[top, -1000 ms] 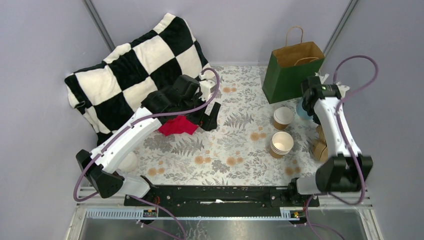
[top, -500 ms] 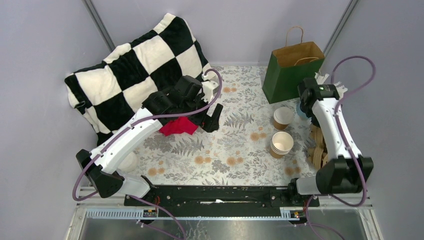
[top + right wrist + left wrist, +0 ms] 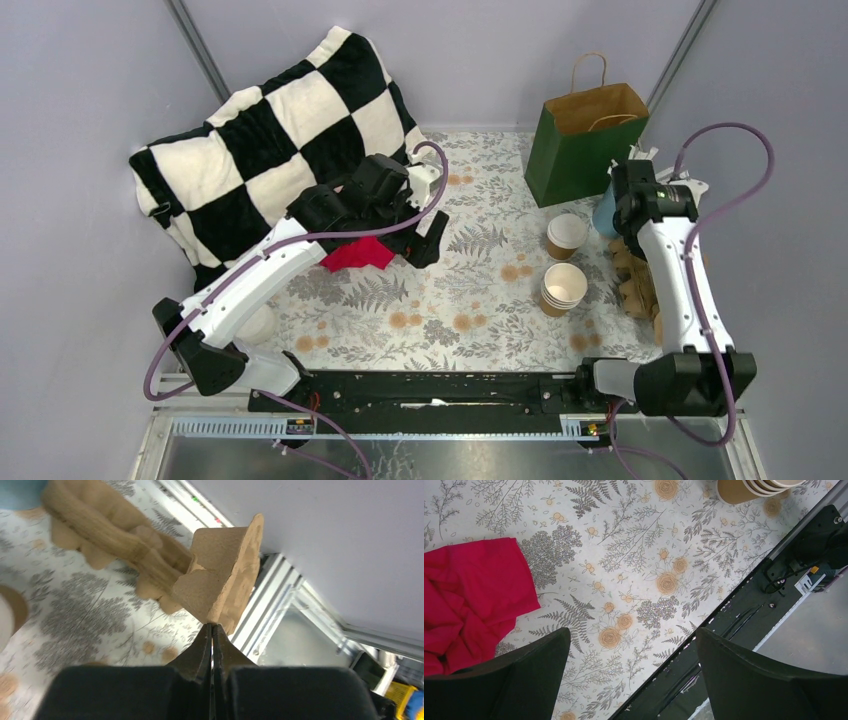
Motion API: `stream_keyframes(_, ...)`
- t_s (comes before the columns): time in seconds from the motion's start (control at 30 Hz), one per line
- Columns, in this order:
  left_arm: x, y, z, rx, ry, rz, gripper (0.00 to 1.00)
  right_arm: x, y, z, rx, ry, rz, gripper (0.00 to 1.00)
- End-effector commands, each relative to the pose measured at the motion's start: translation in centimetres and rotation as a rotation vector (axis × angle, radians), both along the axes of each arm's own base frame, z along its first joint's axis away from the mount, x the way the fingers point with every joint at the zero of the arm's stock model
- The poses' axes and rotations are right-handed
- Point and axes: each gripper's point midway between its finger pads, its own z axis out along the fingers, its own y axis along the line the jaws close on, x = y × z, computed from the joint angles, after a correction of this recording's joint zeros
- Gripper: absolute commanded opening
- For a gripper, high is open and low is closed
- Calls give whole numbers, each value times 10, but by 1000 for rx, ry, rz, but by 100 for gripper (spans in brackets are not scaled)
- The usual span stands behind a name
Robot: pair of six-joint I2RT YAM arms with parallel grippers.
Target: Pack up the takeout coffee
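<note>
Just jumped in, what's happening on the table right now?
The right pincer is shut on an edge of the molded cardboard cup carrier at the table's right side. The left pincer hangs open over the floral tablecloth beside a red cloth, holding nothing. The takeout coffee stands untouched near the green paper bag.

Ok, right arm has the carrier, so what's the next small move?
Probably draw the cup carrier left, toward the single coffee cup, and lay it flat: the right jaws pinch only its rim, and it hangs tilted by the table edge.
</note>
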Motion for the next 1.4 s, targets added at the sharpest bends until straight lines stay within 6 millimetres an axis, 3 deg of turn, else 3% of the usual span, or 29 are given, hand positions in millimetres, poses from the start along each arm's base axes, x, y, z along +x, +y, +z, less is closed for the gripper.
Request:
stream_keyframes(0.0, 4, 0, 9, -8, -63, -7, 99, 16, 17, 1, 118, -66, 60, 0)
stream_keyframes(0.1, 1, 1, 6, 4, -69, -12, 99, 18, 12, 15, 85, -74, 67, 0)
stream_keyframes(0.23, 3, -1, 5, 8, -66, -15, 99, 5, 4, 48, 31, -57, 52, 0)
stream_keyframes(0.33, 5, -4, 6, 4, -67, -17, 99, 7, 11, 62, 71, -104, 103, 0)
stream_keyframes(0.43, 4, -4, 7, 2, -65, -18, 99, 17, 19, 66, 108, -165, 202, 0)
stream_keyframes(0.6, 3, -4, 7, 1, -59, -18, 99, 11, 10, 63, 50, -101, 201, 0)
stream_keyframes(0.7, 3, -5, 7, -2, -56, -18, 99, 25, 27, 66, 134, -163, 317, 0)
stream_keyframes(0.87, 3, -6, 8, -5, -53, -20, 99, 27, 60, 58, 258, -148, 486, 0)
stream_keyframes(1.17, 6, -7, 11, -10, -59, -5, 99, 40, 124, 124, 424, -422, 788, 0)
stream_keyframes(1.37, 9, -7, 23, -22, -73, 16, 99, 58, 150, 157, 493, -492, 920, 0)
